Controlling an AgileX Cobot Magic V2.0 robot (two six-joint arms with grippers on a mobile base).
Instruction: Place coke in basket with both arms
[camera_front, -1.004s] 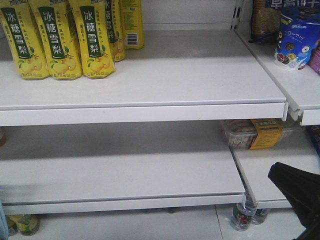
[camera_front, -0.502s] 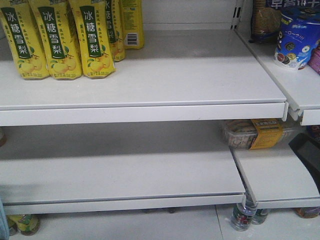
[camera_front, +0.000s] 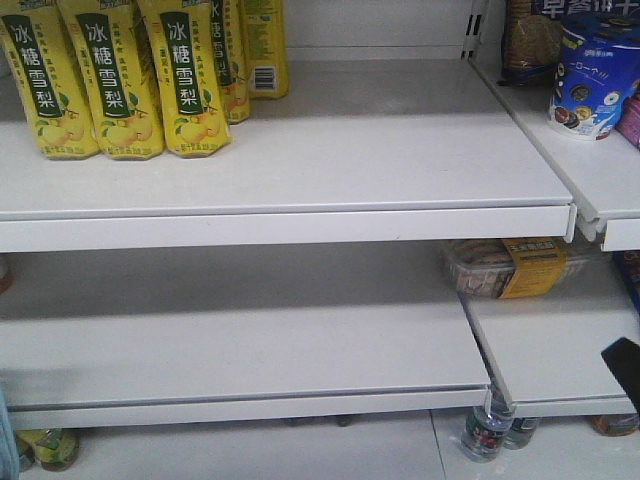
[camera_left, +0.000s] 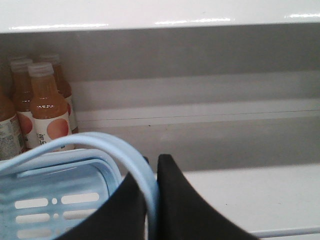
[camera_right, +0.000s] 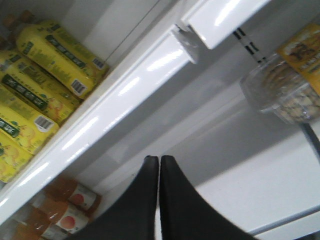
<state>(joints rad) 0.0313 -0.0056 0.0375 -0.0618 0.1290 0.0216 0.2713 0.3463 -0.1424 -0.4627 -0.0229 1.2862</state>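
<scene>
Currently no coke is visible; left end effector (camera_left: 152, 172) clamps the basket (camera_left: 55, 200) handle, right end effector (camera_right: 159, 162) closed, apparently empty.

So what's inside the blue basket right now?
The left wrist view shows only a corner of the basket, with the left gripper shut on its handle. No coke bottle shows there; the rest is out of frame.

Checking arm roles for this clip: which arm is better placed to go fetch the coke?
Probably the right. The left end effector is shut on the basket handle, while the right end effector is shut and empty. No coke shows.
</scene>
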